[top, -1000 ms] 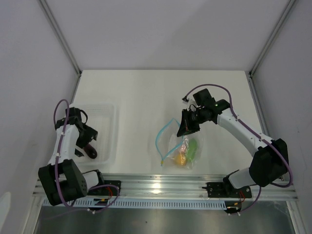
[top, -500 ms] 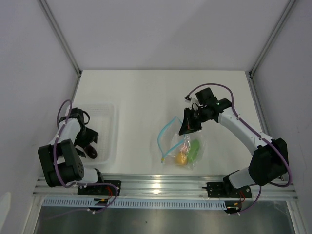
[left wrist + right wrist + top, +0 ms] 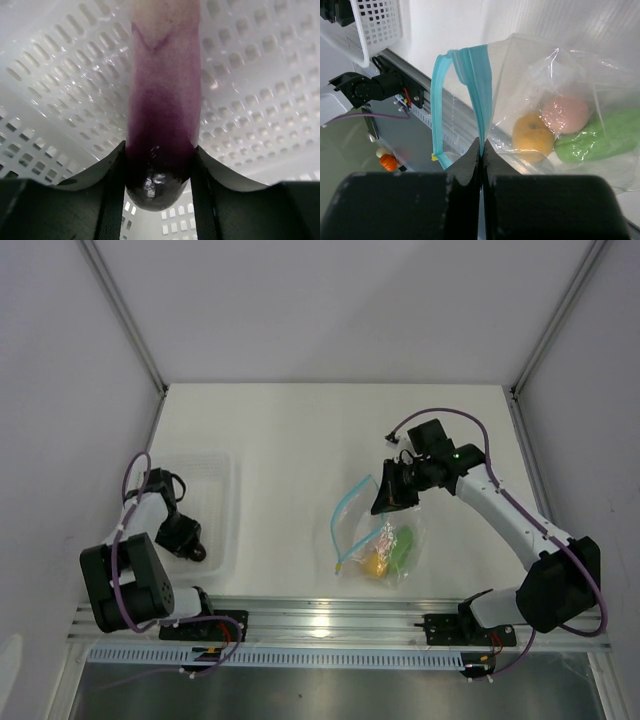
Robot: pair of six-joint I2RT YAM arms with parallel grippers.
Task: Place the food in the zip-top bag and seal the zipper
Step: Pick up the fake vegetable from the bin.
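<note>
Purple toy piece (image 3: 162, 125), in the centre of the left wrist view, is being squeezed by the left gripper (image 3: 159, 150) inside the basket (image 3: 260, 75). Lifting it straight up seems safest. The right gripper (image 3: 481, 150) is pinching the bag's (image 3: 530, 65) zipper (image 3: 475, 85).

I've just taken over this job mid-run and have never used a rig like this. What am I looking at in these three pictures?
Two robot arms are bolted at the near edge of a white table. The overhead picture looks down from above and behind them. The other two pictures come from a camera on each wrist, looking along that arm's own fingers. The left gripper is down in a white perforated basket, closed on a purple piece of toy food. The right gripper is shut on the blue zipper of the clear zip-top bag, whose mouth stands open. Inside the bag lie a yellow piece, a pink piece and a green piece.
</note>
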